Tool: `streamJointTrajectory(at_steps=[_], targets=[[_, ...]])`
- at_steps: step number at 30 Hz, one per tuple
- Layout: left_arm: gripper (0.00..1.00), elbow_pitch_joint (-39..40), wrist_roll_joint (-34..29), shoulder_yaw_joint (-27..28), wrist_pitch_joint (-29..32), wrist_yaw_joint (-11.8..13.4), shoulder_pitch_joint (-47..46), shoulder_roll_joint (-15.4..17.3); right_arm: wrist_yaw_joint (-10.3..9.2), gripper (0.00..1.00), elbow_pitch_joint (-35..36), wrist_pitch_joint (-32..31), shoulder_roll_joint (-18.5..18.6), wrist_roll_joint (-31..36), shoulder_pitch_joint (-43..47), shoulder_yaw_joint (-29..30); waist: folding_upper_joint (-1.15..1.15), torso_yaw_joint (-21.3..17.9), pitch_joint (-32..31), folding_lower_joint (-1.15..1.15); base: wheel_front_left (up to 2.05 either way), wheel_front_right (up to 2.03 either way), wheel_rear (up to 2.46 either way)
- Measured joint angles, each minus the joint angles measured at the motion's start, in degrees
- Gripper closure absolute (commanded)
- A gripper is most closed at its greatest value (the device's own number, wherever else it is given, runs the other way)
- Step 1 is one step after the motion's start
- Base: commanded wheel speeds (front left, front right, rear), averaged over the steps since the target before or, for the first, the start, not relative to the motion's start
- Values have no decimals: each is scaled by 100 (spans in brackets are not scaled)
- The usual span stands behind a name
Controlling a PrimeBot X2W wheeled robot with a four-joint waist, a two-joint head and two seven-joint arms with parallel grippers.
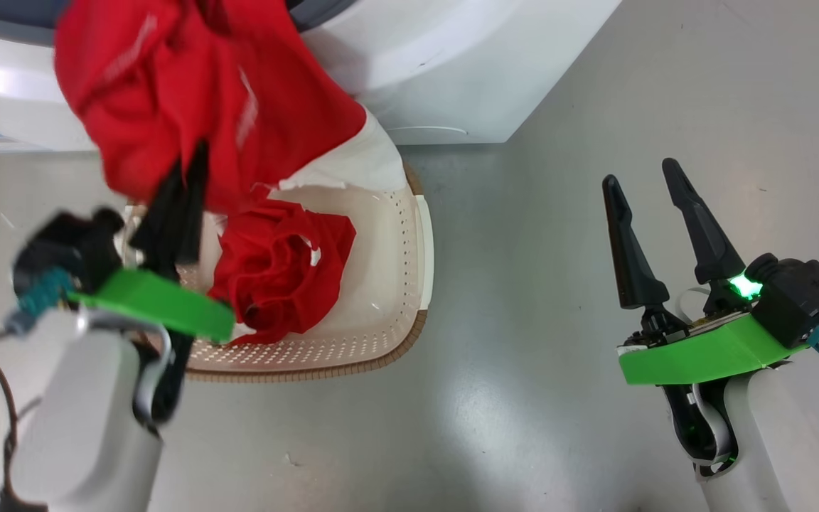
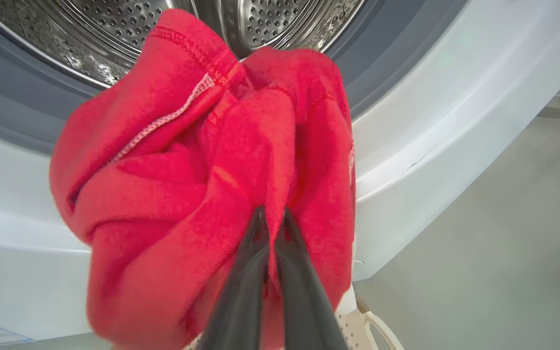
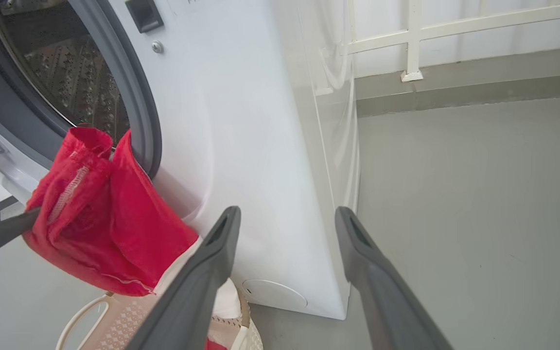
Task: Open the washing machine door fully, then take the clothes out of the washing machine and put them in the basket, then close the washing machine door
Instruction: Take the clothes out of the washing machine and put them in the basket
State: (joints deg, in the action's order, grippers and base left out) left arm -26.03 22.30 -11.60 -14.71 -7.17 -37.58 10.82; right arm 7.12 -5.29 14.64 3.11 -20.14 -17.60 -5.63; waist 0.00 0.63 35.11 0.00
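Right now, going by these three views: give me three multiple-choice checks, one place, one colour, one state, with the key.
1. Where does the basket stand?
A) On the floor before the washing machine
B) On top of the machine
C) Hanging from the right arm

2. What colour are the clothes in the left pincer?
A) Blue with yellow
B) Red with a white panel
C) All black

3. What state is the right pincer in?
A) Shut on fabric
B) Shut on a basket handle
C) Open, holding nothing

Key:
1 A, the head view shows it on the grey floor just before the machine's front.
2 B, the wrist view shows red fabric, and the head view shows a white panel trailing down to the basket.
3 C, its fingers stand apart over bare floor.
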Motion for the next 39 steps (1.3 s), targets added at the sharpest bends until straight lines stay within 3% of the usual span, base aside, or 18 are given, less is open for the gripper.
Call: streamJointTrajectory(at_steps=[7, 13, 31, 39], targets=[[100, 120, 7, -111, 0, 0, 593, -3, 0, 0, 0, 0, 0, 0, -1, 9, 0, 34, 2, 0, 0, 0, 0], [100, -257, 24, -210, 0, 0, 722, -7, 0, 0, 2, 0, 0, 0, -2, 0, 0, 12, 51, 0, 0, 0, 0], [100, -2136, 430, -945, 0, 0, 246, -82, 1, 0, 32, 0, 0, 0, -23, -8, 0, -102, 282, 0, 0, 0, 0], [100, -3030, 940, -1645, 0, 0, -133, -164, 1, 0, 33, 0, 0, 0, -144, -32, 0, -146, 387, 0, 0, 0, 0]])
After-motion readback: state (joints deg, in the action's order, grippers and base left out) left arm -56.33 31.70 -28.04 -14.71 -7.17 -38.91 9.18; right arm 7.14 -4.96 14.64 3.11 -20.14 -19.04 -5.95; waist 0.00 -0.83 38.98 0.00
